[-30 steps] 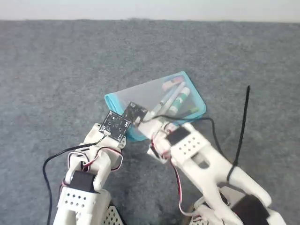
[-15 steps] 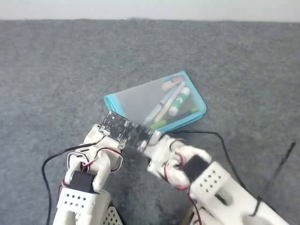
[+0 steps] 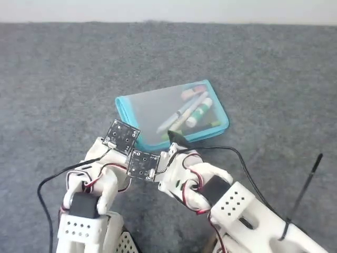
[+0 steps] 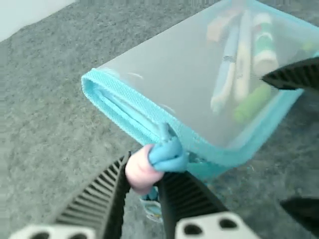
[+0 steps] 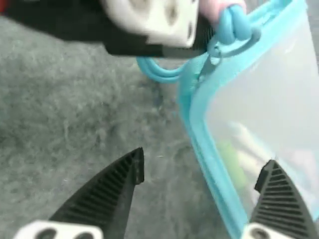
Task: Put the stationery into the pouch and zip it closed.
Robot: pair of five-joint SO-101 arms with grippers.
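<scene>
Left wrist view: the pull (image 4: 160,158) is clamped by the left gripper (image 4: 144,175); the right gripper (image 5: 204,162) is spread beside the limp, light pouch (image 4: 184,84), likely best pinned at its edge.

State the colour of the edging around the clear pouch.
The edging is turquoise, clearest in the left wrist view.

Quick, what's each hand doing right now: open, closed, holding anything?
Left hand: closed on the zipper pull of the pouch.
Right hand: open, holding nothing.
</scene>
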